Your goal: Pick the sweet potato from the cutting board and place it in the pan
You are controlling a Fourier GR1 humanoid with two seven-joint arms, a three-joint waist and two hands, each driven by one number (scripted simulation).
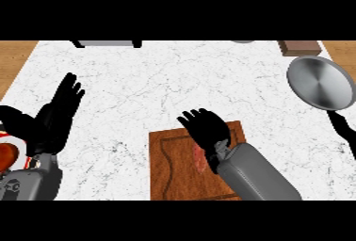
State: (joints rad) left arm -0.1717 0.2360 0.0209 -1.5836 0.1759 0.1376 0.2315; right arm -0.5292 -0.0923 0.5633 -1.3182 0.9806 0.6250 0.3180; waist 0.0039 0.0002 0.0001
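Note:
A brown wooden cutting board [172, 164] lies at the counter's front middle. On it the reddish sweet potato [200, 159] shows only as a narrow strip, mostly hidden under my right hand [206, 128] and wrist. That hand hovers over the board's right half with its fingers spread and pointing away from me, open. The silver pan [321, 83] sits at the far right with its black handle [343, 129] running toward the front edge. My left hand [59, 113] rests open at the left, fingers up.
The white marble counter [173, 84] has wood floor showing beyond its left and right edges. A grey object [106, 43] and a brown block [300, 47] stand at the back edge. A red and white thing [8, 153] peeks in at the left edge.

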